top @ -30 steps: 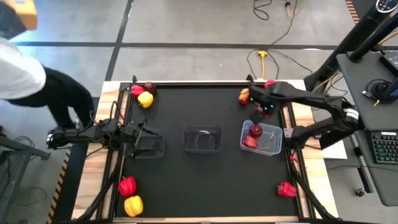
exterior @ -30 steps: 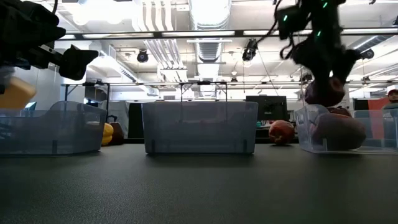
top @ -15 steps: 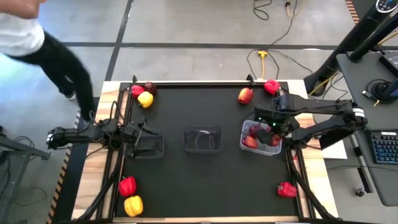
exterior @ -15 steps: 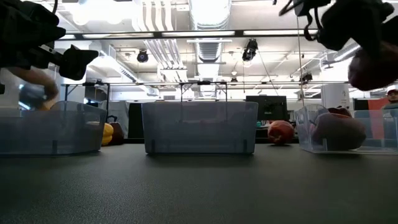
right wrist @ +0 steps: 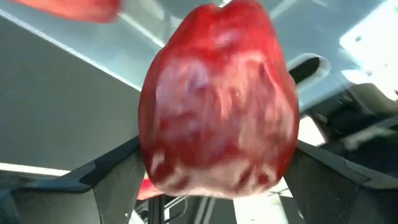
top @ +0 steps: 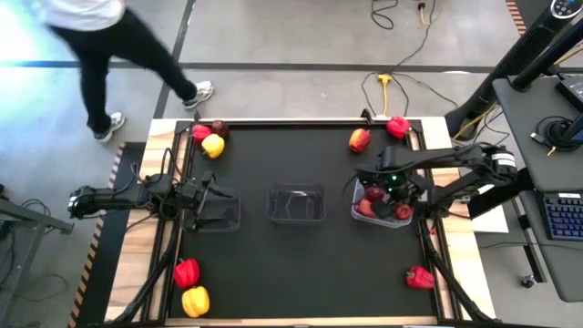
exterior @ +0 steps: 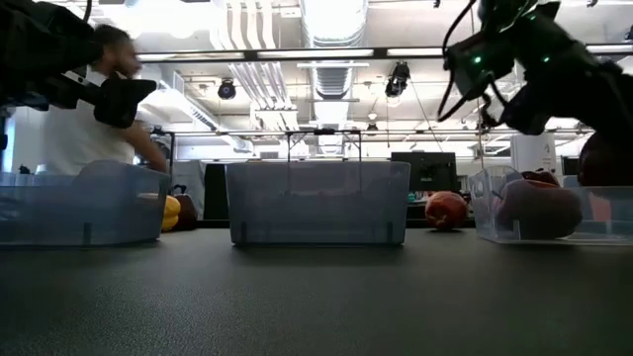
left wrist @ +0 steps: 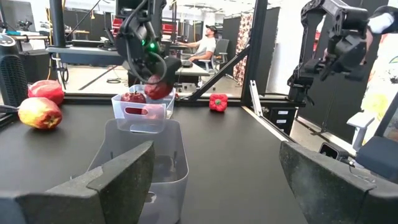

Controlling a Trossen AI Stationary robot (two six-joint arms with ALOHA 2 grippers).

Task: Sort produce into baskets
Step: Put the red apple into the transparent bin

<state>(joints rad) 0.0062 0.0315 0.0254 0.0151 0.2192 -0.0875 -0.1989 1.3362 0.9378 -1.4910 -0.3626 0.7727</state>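
Note:
My right gripper (top: 398, 204) hangs over the right basket (top: 364, 215), shut on a red apple (right wrist: 217, 99). From the left wrist view the apple (left wrist: 159, 88) sits just above the fruits lying in that basket (left wrist: 140, 115). My left gripper (left wrist: 214, 168) is open and empty over the left basket (top: 219, 219). The middle basket (top: 295, 202) stands between the two. An orange-red fruit (top: 360, 140) and a red one (top: 397, 126) lie at the far right. Red (top: 200, 132) and yellow (top: 213, 146) peppers and a dark apple (top: 219, 127) lie at the far left. My right gripper pinches the apple by two opposite sides (right wrist: 149, 155) between its two fingers (right wrist: 112, 180). The fingers come at it from above, slanting down. The apple is lifted clear, over the right basket.
A red pepper (top: 187, 271) and a yellow pepper (top: 195, 301) lie at the near left, and another red pepper (top: 419, 277) at the near right. A person (top: 109, 36) walks past the table's far left corner. The black mat (top: 301, 273) in front of the baskets is bare.
My right gripper has carried the apple from near the orange-red fruit toward the table's near edge, and now holds it over the right basket. The person behind the table has walked from the left side toward the far edge.

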